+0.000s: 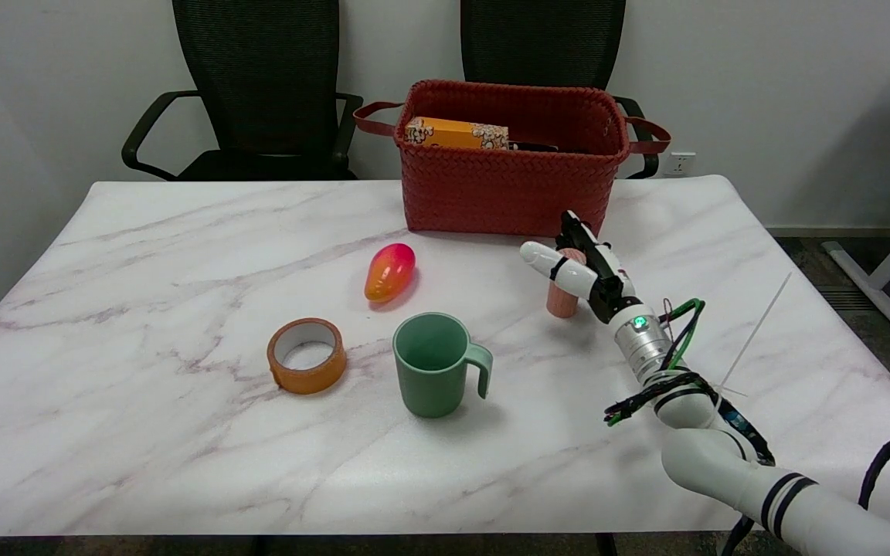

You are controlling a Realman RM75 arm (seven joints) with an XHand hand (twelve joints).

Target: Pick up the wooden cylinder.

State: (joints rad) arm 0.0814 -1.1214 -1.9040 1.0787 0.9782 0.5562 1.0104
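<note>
Right hand [580, 266] is at the wooden cylinder [562, 303], fingers on either side of its upper part: a white finger [541, 257] crosses the front of the top, other fingers go behind it. The hand is around the top half; can't tell whether it's clamped, or how firmly. Cylinder stands upright, its base seems still on the table [182, 432], only the lower part shows below the fingers.

Just beyond the fingers, away from the camera: 1 red woven basket [507, 189], near but apart from the hand. Inside it, 1 orange box [456, 133] leaning at the left end.

Left of the fingers, well apart: 1 orange-red mango-like fruit [389, 272] lying on its side. Left and nearer the camera: 1 green mug [436, 367], upright, handle turned toward the hand's side. Further left of that: 1 roll of orange tape [307, 355], lying flat.

Behind the table: 2 black chairs [259, 85], side by side against the wall.

Count: 1 cylinder, 1 basket, 1 box, 1 fruit, 1 mug, 1 tape roll, 2 chairs.
</note>
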